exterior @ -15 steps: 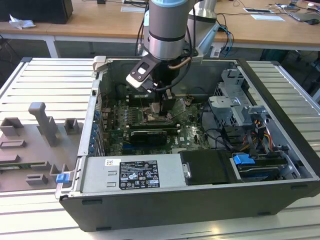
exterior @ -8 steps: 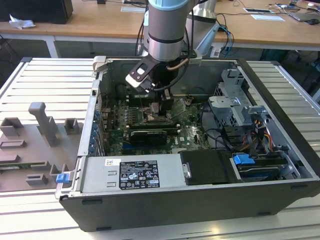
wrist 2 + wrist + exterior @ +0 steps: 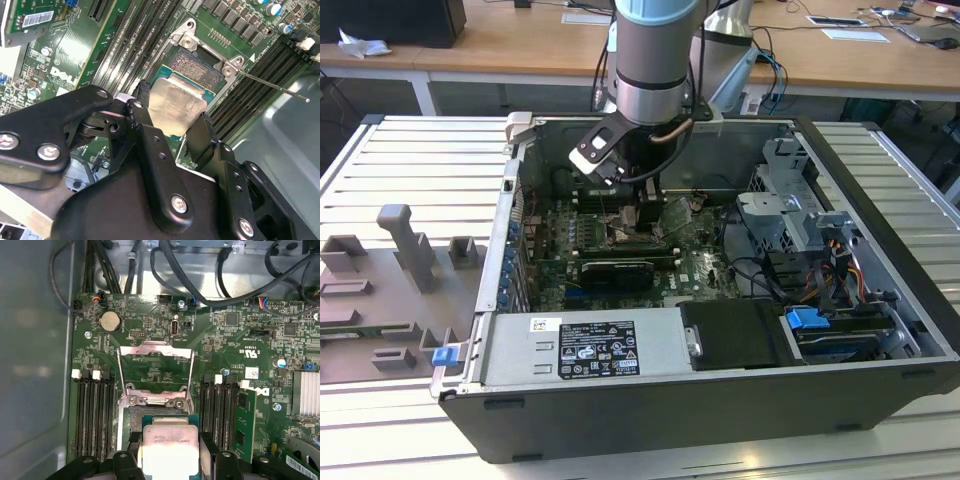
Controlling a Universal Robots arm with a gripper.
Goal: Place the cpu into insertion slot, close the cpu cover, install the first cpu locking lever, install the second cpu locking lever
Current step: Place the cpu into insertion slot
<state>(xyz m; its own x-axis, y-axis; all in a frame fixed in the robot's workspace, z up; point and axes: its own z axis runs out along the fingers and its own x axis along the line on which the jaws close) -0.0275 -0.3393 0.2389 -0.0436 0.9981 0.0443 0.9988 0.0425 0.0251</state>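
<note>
My gripper (image 3: 172,114) is shut on the cpu (image 3: 177,100), a flat square chip with a pale metal top, held by two opposite edges between the black fingers (image 3: 200,135). The chip hovers tilted just over the insertion slot (image 3: 192,67), partly covering its dark contact field. In the first wrist view the cpu (image 3: 167,452) sits between the fingers above the insertion slot (image 3: 131,422), and the cpu cover (image 3: 150,351) stands flipped open beyond it. A thin locking lever (image 3: 272,86) sticks out free beside the slot. In the exterior view the gripper (image 3: 632,215) is down inside the case over the motherboard.
The open computer case (image 3: 880,230) surrounds the green motherboard (image 3: 700,265). Memory slots (image 3: 92,415) flank the socket on both sides. Black cables (image 3: 165,270) hang over the board. A drive cage (image 3: 790,215) and power supply (image 3: 590,350) fill the case's other areas. A grey fixture (image 3: 405,245) lies outside.
</note>
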